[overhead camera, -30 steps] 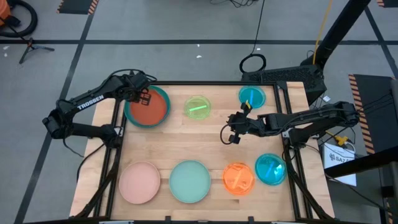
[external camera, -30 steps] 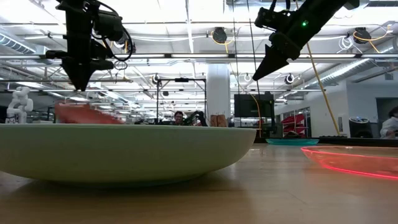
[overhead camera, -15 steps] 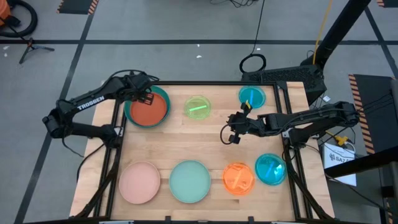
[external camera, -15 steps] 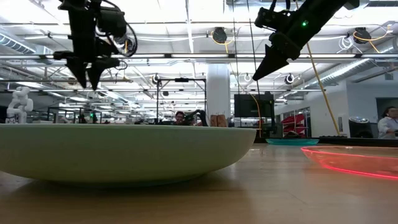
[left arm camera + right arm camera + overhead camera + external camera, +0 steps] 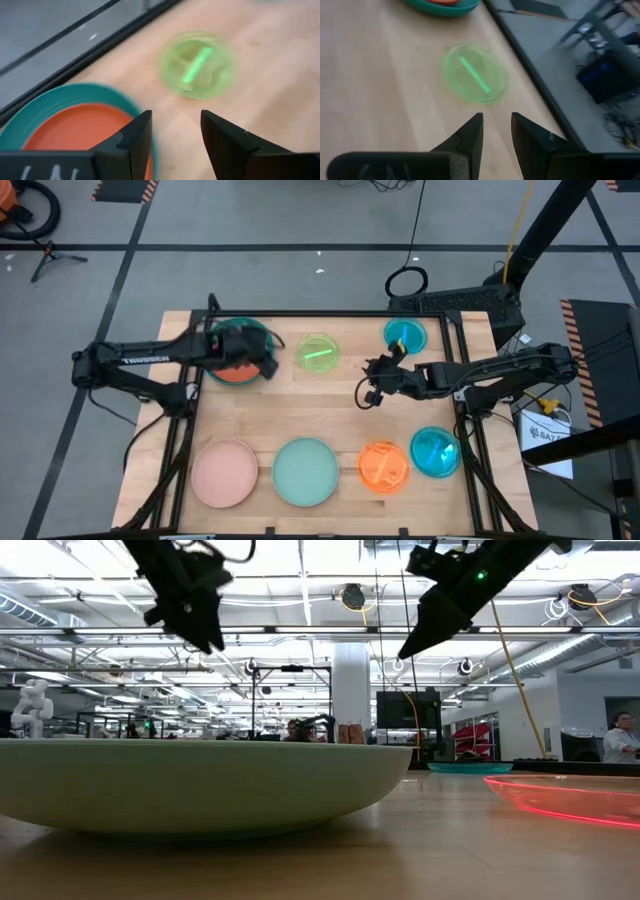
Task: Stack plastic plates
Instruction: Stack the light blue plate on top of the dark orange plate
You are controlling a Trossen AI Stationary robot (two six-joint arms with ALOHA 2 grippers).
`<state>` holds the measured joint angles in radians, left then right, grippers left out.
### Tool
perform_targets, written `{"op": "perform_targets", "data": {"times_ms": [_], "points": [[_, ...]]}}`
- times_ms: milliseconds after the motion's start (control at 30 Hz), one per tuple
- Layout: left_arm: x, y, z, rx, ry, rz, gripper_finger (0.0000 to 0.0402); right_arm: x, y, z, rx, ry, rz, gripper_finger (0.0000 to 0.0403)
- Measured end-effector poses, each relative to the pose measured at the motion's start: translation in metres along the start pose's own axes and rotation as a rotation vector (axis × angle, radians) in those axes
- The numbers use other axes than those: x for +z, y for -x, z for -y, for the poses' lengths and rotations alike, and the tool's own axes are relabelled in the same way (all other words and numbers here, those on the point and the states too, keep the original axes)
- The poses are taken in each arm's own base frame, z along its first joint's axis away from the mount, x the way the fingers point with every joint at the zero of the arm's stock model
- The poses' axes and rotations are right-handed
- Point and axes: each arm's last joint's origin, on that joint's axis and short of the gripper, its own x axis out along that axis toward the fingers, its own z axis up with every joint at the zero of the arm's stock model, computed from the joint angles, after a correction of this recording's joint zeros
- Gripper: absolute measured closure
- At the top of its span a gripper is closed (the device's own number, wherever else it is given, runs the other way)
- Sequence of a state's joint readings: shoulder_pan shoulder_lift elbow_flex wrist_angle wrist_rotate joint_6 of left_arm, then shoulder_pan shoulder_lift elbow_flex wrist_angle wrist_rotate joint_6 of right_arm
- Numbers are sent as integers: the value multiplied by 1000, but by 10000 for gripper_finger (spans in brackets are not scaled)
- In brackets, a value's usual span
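The red-orange plate (image 5: 232,370) lies inside the teal plate (image 5: 240,332) at the table's far left; no dark green plate shows. My left gripper (image 5: 268,366) (image 5: 175,125) is open above that stack's right rim, pointing at the small lime plate (image 5: 318,352) (image 5: 197,64). My right gripper (image 5: 368,392) (image 5: 496,125) is open and hovers right of the lime plate (image 5: 474,80). Flat on the table lie a blue plate (image 5: 405,335) at the far right, and along the near edge the pink (image 5: 225,472), mint (image 5: 306,471), orange (image 5: 384,464) and second blue (image 5: 434,451) plates.
A black frame rail (image 5: 330,313) borders the table's far edge, and rails run along both sides. Bare wood (image 5: 300,405) lies between the far and near rows of plates. In the low view the mint plate (image 5: 200,785) fills the foreground, and people show in the room behind.
My left gripper let go of the red-orange plate, which dropped from a tilt to lie flat in the teal plate. The gripper then swung toward the table's right, toward the lime plate, and tipped over. My right gripper barely moved.
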<state>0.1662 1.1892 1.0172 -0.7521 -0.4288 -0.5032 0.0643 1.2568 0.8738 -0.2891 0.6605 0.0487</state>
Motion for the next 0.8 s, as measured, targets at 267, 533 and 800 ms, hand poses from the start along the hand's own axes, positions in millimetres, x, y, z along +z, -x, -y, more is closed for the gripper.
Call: {"op": "perform_targets", "data": {"times_ms": [267,533,800], "points": [[-31,26,53,-161,-267,33,227,7,0,0,-10,-70,60,309],[-61,41,84,-160,-454,97,227,29,1,-12,363,-296,238,309],[-69,58,76,29,-479,237,227,51,-12,-42,473,-271,257,309]]}}
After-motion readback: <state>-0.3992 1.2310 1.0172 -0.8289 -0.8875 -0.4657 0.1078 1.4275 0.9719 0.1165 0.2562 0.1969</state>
